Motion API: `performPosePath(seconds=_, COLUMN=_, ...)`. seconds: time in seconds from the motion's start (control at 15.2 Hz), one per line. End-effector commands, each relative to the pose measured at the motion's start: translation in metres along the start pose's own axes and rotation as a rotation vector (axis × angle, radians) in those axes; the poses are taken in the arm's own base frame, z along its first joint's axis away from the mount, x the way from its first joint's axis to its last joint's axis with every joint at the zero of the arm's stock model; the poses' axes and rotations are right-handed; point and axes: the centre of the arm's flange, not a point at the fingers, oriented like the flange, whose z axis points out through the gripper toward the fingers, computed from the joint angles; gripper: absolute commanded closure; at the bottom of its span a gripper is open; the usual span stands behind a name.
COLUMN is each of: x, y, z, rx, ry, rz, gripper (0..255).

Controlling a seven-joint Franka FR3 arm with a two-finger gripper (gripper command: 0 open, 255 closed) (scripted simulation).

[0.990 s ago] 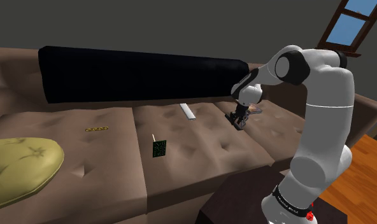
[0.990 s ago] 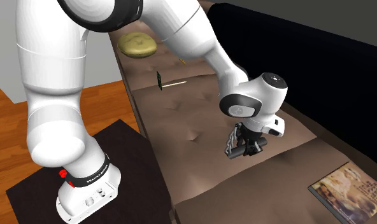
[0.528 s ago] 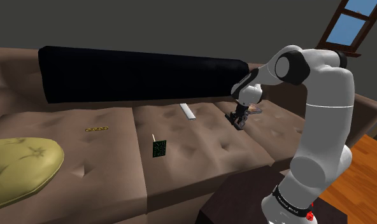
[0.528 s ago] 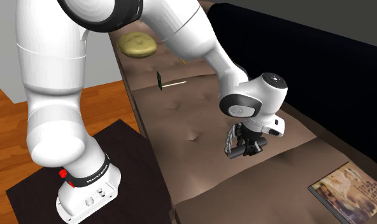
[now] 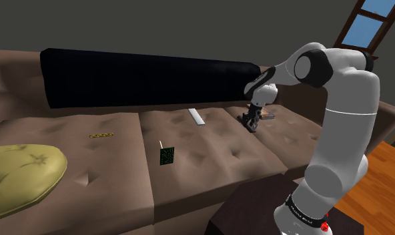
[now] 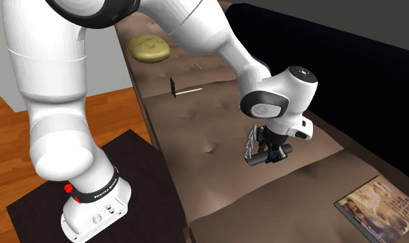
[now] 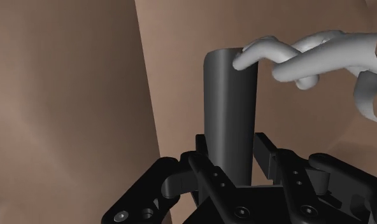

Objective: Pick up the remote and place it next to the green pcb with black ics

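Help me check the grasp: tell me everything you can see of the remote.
The remote is a plain dark grey bar, long and slim, with a rounded far end and no buttons on the face that shows. The gripper clasps it near its middle, a black finger on each side. It juts out over the brown sofa seat. A pale grey curled thing overlaps its tip; whether they touch cannot be told.

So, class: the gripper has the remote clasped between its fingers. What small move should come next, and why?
Probably carry it toward the shoulder view's left, low over the seat, to the green pcb. The gripper is shut on the dark remote and seems clear of the brown sofa, while the pcb stands upright on the middle cushion, well apart from it.
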Motion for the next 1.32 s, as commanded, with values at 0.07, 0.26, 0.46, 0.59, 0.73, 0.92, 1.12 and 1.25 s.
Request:
performPosePath(seconds=0.07, x=-0.001, y=-0.002, z=-0.017, rx=0.0, ry=0.0, rz=0.0, gripper=255)
performPosePath(seconds=0.26, x=0.0, y=-0.003, z=-0.033, rx=0.0, ry=0.0, rz=0.0, gripper=255)
performPosePath(seconds=0.46, x=0.0, y=-0.004, z=-0.049, rx=0.0, ry=0.0, rz=0.0, gripper=255)
performPosePath(seconds=0.59, x=0.0, y=-0.005, z=-0.059, rx=0.0, ry=0.0, rz=0.0, gripper=255)
performPosePath(seconds=0.73, x=0.0, y=-0.006, z=-0.07, rx=0.0, ry=0.0, rz=0.0, gripper=255)
performPosePath(seconds=0.92, x=0.0, y=-0.007, z=-0.086, rx=0.0, ry=0.0, rz=0.0, gripper=255)
performPosePath(seconds=1.12, x=0.0, y=-0.008, z=-0.101, rx=0.0, ry=0.0, rz=0.0, gripper=255)
performPosePath(seconds=1.25, x=0.0, y=-0.009, z=-0.112, rx=0.0, ry=0.0, rz=0.0, gripper=255)
